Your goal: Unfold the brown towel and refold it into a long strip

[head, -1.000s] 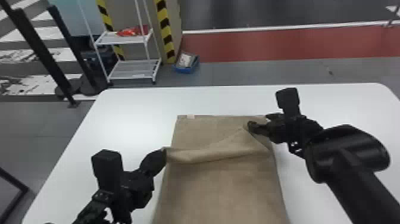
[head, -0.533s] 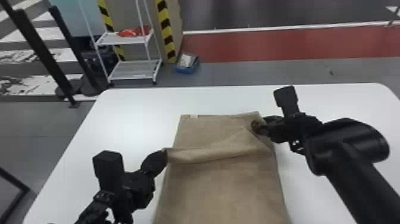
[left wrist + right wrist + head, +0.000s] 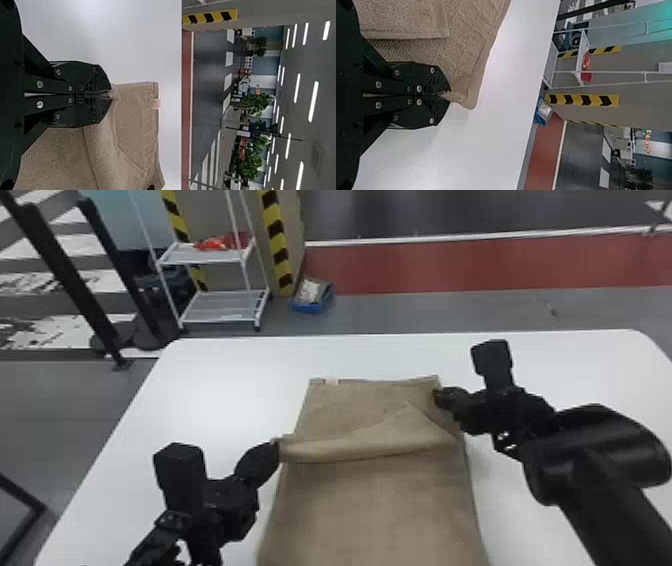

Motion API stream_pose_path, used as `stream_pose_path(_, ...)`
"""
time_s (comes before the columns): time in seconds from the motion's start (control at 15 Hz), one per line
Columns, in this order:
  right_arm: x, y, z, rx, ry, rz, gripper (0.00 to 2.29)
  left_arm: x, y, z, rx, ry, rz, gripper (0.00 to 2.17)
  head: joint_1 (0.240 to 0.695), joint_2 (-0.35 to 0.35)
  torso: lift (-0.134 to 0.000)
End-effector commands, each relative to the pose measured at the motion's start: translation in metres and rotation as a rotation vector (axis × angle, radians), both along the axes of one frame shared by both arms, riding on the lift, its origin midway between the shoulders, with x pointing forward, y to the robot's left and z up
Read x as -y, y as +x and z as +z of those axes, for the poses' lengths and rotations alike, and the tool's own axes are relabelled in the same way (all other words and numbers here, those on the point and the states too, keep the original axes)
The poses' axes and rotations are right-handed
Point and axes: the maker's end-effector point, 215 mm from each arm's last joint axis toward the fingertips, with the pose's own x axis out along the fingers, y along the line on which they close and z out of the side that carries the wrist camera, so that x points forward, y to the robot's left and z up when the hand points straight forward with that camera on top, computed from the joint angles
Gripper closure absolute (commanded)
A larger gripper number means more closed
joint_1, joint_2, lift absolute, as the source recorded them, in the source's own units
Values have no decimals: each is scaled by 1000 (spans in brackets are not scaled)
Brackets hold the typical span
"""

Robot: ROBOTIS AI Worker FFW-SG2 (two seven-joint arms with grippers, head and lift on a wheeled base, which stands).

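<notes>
In the head view, the towel is lying on the worktop, a fold crossing it. The left pincer is pinching the fold's left end; the right pincer is pinching the towel near its far right corner. The right arm is blocking part of the worktop. Beyond, a rack is standing beside a blue bin, and posts are standing left.

In the left wrist view, the left pincer is pressing together on cloth, a pale label showing farther along.

In the right wrist view, the right pincer is squeezing the towel's edge.
</notes>
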Motion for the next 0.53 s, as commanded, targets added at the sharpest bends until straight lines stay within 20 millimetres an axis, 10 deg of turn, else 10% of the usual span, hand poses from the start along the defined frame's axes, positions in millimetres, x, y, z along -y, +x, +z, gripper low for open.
stream_pose_path(0.0, 31, -1, 22, 52, 10, -49, 1656, -3, -1, 3, 4, 3, 4, 1436, 695, 130, -123)
stream_pose_path(0.47, 207, -43, 25, 35, -44, -261, 1656, -5, 1, 7, 13, 8, 11, 1436, 695, -15, -123)
